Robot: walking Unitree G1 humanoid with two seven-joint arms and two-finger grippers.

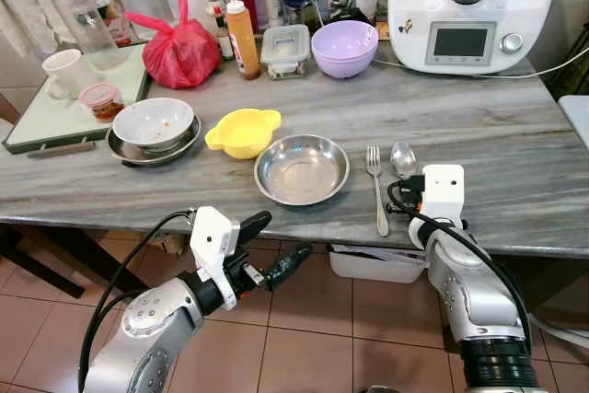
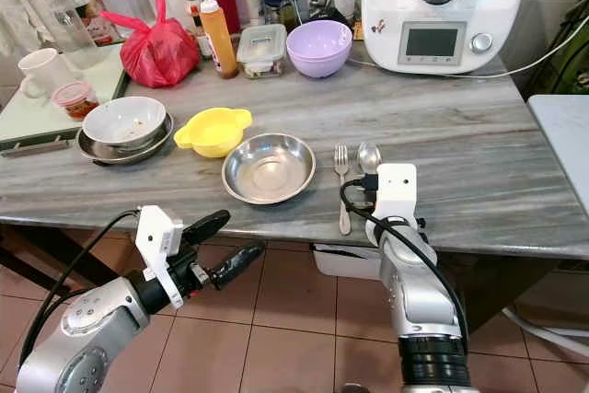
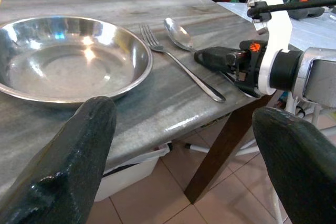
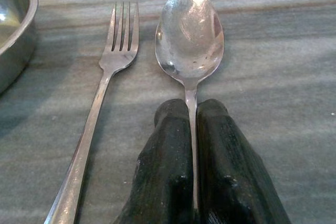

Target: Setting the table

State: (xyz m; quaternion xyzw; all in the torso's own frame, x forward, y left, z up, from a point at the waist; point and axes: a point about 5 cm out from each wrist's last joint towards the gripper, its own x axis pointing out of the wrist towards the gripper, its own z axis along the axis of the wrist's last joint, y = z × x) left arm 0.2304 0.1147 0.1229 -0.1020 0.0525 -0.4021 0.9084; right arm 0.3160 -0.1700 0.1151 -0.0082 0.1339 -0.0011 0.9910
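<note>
Currently our right gripper (image 4: 191, 129) is closed on the handle of the spoon (image 4: 190, 30), the two black fingers (image 4: 165, 150) pinching the thin stem from either side. Spoon bowl lies flat on the grey table (image 1: 479, 135), pointing away from us toward the back of the table; long axis runs straight out from the gripper, in line with the fingers.

Fork (image 1: 375, 186) lies just beside the spoon on its left, parallel, tines pointing the same way, not touching. Steel bowl (image 1: 302, 168) sits left of the fork, near but apart. Yellow dish (image 1: 243, 132) touches or nearly touches the steel bowl's far-left rim; we cannot tell which.

Our left gripper (image 1: 269, 250) is just in front of the table edge, fingers spread apart, holding nothing, aimed across toward the steel bowl.

Judgement: the spoon looks placed, matched to the fork. What matters next is that the handle lies between the pads along the gripper's own line, so letting go and backing straight toward us should leave it undisturbed. A sideways pull would likely swing the spoon into the fork.
</note>
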